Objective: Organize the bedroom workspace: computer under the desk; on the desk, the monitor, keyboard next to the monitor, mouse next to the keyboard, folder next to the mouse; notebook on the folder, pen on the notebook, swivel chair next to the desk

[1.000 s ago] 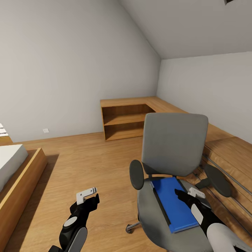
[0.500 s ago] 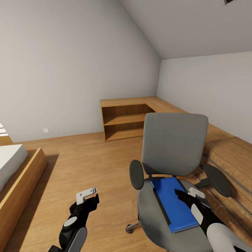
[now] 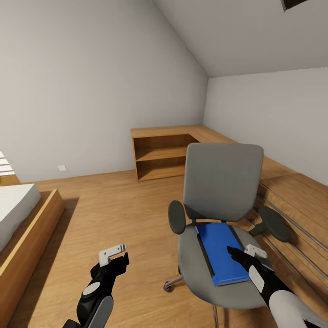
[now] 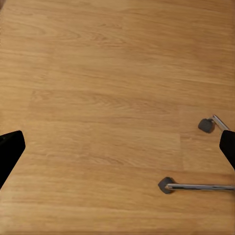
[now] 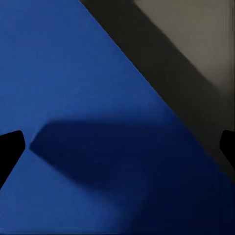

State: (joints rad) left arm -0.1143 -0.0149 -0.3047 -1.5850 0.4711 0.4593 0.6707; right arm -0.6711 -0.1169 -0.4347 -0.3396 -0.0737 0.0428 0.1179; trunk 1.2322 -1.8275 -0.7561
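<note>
The blue folder lies flat on the seat of the swivel chair, directly beneath the right gripper, whose fingers are spread wide apart above the cover, one to each side, casting a shadow on it. The left gripper hangs released over bare wooden floor, the chair's wheels just beside one finger
</note>
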